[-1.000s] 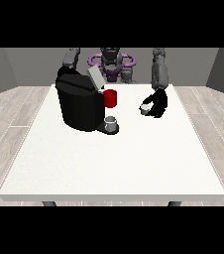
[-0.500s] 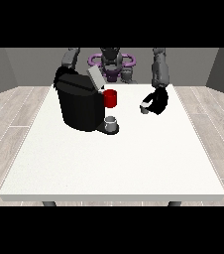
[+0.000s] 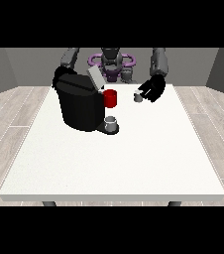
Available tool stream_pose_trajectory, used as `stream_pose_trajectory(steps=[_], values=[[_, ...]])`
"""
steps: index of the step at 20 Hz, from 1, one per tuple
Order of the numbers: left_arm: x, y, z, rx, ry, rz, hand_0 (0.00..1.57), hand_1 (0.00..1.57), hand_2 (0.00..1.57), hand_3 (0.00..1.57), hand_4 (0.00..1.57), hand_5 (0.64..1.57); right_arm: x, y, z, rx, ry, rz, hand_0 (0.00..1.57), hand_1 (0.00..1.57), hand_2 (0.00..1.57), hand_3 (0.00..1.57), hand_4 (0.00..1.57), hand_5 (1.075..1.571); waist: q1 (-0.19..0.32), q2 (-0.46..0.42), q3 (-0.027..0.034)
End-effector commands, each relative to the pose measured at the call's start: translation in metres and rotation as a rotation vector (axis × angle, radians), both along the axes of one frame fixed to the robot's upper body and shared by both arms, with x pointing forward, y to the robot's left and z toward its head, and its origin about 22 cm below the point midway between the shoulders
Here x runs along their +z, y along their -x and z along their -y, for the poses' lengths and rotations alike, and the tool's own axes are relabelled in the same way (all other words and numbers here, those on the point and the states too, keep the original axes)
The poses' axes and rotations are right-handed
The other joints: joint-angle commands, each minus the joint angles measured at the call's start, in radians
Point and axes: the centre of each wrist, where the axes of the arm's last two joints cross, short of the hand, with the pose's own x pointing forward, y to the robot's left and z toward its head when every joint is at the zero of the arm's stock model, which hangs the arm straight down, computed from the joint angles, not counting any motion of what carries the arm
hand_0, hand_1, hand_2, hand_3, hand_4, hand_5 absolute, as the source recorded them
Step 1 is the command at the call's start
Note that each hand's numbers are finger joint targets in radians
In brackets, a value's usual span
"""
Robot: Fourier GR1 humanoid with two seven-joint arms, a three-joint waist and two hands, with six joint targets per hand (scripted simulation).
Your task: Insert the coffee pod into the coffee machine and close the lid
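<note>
Hand at the view's right (image 3: pixel 152 88) holds the coffee pod (image 3: pixel 138 97) above the table (image 3: pixel 134 158), to the right of the coffee machine (image 3: pixel 80 101).

The small grey pod sits at the fingertips of this hand, on its side toward the machine; fingers look curled round it, pod is off the table surface. The machine is well apart from the hand, w/ its lid (image 3: pixel 95 78) tilted up and open, a red part (image 3: pixel 110 98) at its front facing the hand, and a grey cup (image 3: pixel 111 122) on the tray lower down. The hand at the view's left is behind the machine top, mostly hidden; cannot tell its fingers.
</note>
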Motion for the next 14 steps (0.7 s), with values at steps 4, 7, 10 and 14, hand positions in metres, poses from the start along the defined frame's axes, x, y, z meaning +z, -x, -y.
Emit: stream_pose_trajectory(steps=[4,7,10,14], values=[[0.070,-0.019,-0.001,-0.074,-0.002,0.048,1.25,1.25,1.33,1.29,0.57,1.571,-0.006,-0.006,0.002,0.016,0.021,0.016,0.00,0.00,0.00,0.00,0.46,1.571,0.010,-0.003,0.0001],[0.031,-0.013,0.026,-0.040,0.001,-0.004,1.25,1.25,1.33,1.29,0.57,1.571,-0.022,0.012,-0.006,0.037,-0.004,-0.039,0.00,0.00,0.00,0.00,0.50,1.571,-0.021,-0.055,-0.0002],[0.044,-0.015,0.012,-0.050,0.023,0.034,1.27,1.27,1.34,1.29,0.55,1.571,-0.013,0.006,0.009,0.006,-0.009,0.004,0.00,0.00,0.00,0.00,0.48,1.571,-0.027,-0.023,-0.0002],[0.096,-0.028,0.023,-0.048,0.006,0.103,1.07,1.07,1.22,1.23,0.52,1.571,-0.001,-0.007,-0.005,0.038,-0.012,0.052,0.00,0.00,0.00,0.00,0.50,1.571,-0.038,-0.005,-0.0001]])
